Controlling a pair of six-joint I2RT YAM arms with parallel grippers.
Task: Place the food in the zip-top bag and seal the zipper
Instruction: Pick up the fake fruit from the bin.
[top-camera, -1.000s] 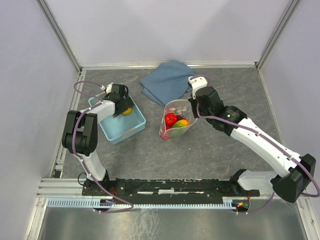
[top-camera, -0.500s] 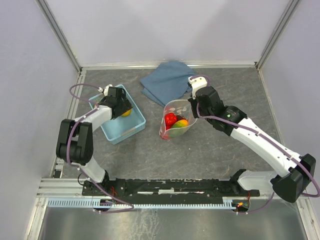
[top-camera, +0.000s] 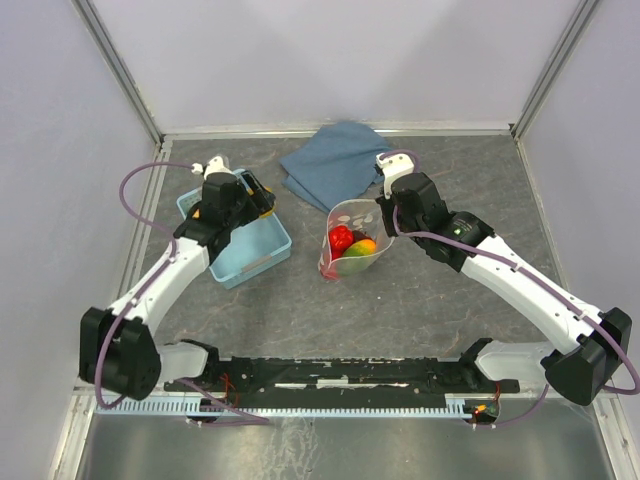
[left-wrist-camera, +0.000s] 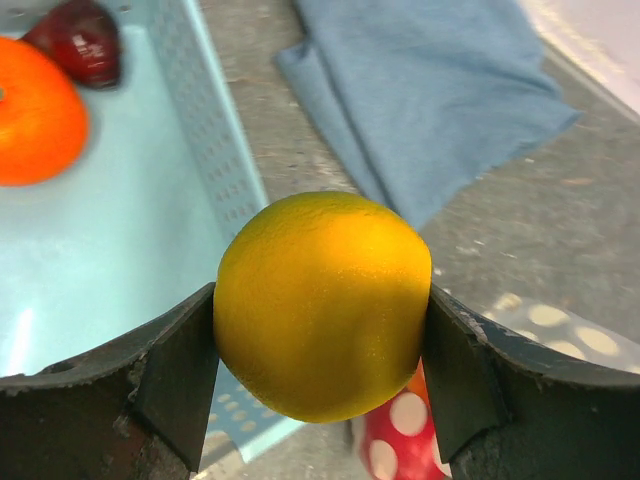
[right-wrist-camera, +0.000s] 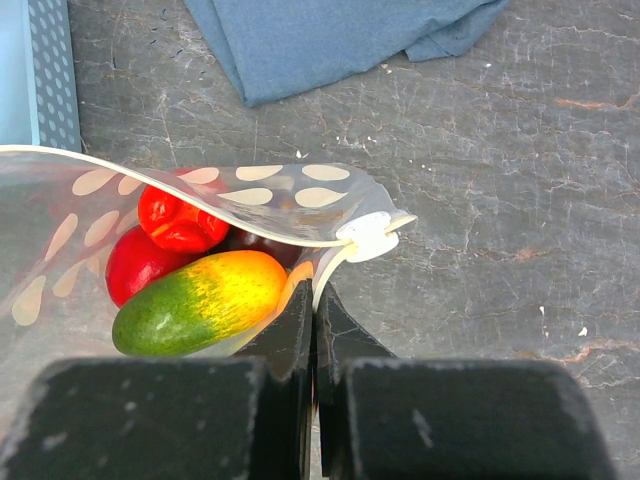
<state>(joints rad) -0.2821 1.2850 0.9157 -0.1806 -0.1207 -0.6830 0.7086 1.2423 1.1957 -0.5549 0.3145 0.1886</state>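
Folded blue cloth (top-camera: 335, 165) lay far-centre on the grey table (top-camera: 420, 310), light-blue basket (top-camera: 250, 258) just left of it, not touching.

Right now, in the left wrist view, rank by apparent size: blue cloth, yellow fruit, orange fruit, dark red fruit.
1. blue cloth
2. yellow fruit, nearest the camera, so its lead over the orange is unsure
3. orange fruit, partly cut off by the frame
4. dark red fruit

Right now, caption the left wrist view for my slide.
The left jaws grip a yellow fruit over the blue basket rim, folded cloth beyond.
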